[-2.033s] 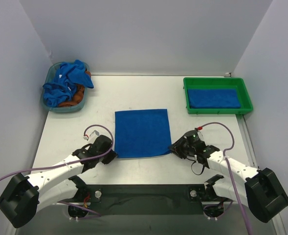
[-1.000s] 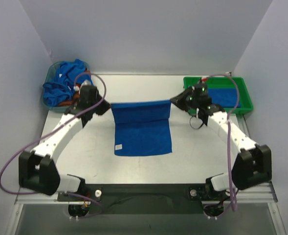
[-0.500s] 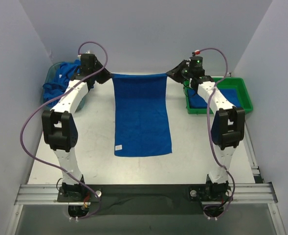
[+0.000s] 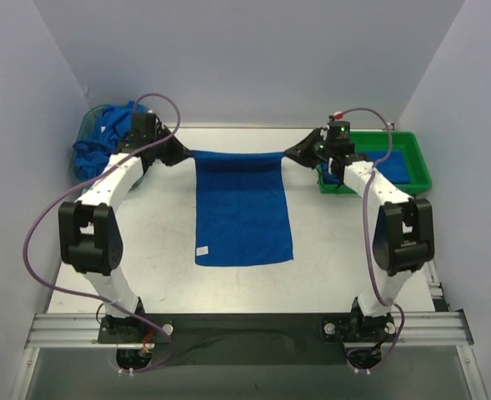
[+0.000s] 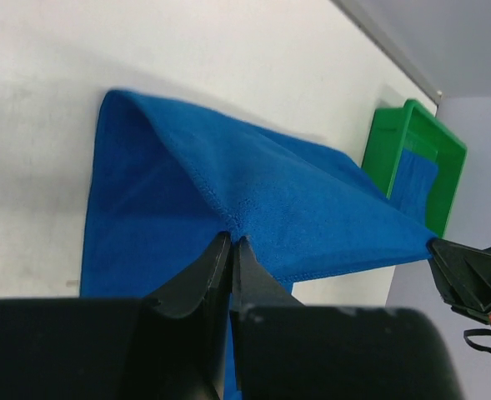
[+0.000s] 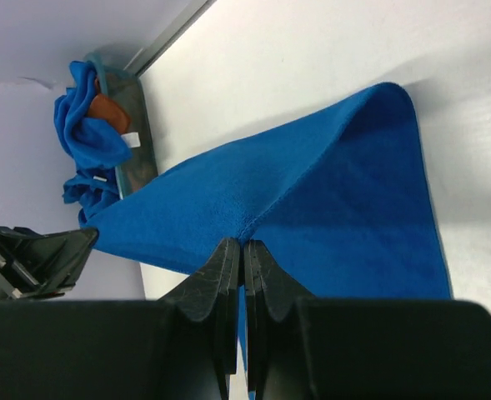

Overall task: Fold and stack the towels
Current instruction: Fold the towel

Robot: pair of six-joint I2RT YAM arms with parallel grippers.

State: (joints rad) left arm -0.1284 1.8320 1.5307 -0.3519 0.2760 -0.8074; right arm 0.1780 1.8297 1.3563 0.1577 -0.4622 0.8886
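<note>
Top external: towel (image 4: 243, 212) runs lengthwise near-to-far, far edge seemingly raised.

1. You've got the white table (image 4: 145, 242) with one blue towel (image 4: 243, 221) down its middle, and the near part lies flat on the surface.
2. Its white tag (image 4: 202, 249) sits by the near left corner.
3. The towel's far edge is up off the tabletop, pulled straight.
4. Far right, a green tray (image 4: 399, 135) rests on the table.
5. Far left, a bin (image 4: 87, 125) sits in the corner.
</note>
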